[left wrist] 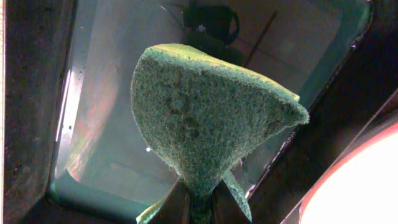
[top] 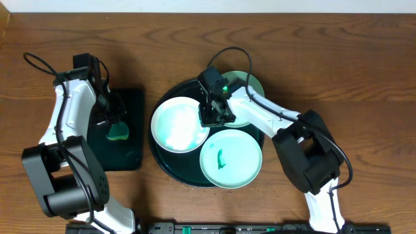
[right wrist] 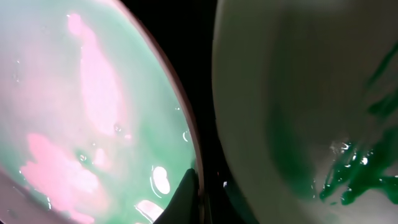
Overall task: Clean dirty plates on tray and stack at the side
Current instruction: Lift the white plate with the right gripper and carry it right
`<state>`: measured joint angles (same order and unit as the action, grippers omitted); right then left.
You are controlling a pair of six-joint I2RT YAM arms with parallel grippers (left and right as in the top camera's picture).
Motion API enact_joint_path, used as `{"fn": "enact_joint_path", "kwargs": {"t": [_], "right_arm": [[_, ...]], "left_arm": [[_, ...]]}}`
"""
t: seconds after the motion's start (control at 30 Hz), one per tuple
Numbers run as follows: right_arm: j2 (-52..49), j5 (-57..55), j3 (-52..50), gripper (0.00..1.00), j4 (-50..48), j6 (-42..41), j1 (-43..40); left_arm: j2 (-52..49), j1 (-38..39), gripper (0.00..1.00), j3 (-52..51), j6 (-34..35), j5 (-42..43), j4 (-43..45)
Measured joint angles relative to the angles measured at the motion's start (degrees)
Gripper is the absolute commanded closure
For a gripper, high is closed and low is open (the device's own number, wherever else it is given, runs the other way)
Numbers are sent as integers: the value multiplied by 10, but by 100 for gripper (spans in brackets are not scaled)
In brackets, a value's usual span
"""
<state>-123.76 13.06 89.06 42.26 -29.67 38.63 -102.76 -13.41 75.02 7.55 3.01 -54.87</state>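
The round black tray (top: pixel 170 170) holds three plates. A whitish plate (top: pixel 175 125) lies at its left and shows no smear. Another plate (top: pixel 234 162) with a green smear lies at the front. A pale green plate (top: pixel 255 88) lies at the back, partly under my right arm. My right gripper (top: pixel 215 114) is shut on the right rim of the left plate (right wrist: pixel 93 106), one finger (right wrist: pixel 189 196) on its inside. The pale green plate (right wrist: pixel 292 93) beside it has green smears. My left gripper (top: pixel 116 120) is shut on a green sponge (left wrist: pixel 199 112).
A rectangular black tray (top: pixel 133 146) lies left of the round tray, under the sponge (top: pixel 117 132); its glossy floor shows in the left wrist view (left wrist: pixel 106 124). Bare wooden table (top: pixel 364 78) surrounds both trays.
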Motion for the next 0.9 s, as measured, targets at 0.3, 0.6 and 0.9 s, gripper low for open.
{"fn": "enact_joint_path", "kwargs": {"t": [0.3, 0.6, 0.9], "right_arm": [[90, -185, 0, 99, 41, 19, 65], [155, -438, 0, 99, 53, 59, 117], [165, -641, 0, 99, 50, 116, 187]], "left_arm": [[0, 0, 93, 0, 0, 0, 0], [0, 0, 93, 0, 0, 0, 0], [0, 0, 93, 0, 0, 0, 0]]}}
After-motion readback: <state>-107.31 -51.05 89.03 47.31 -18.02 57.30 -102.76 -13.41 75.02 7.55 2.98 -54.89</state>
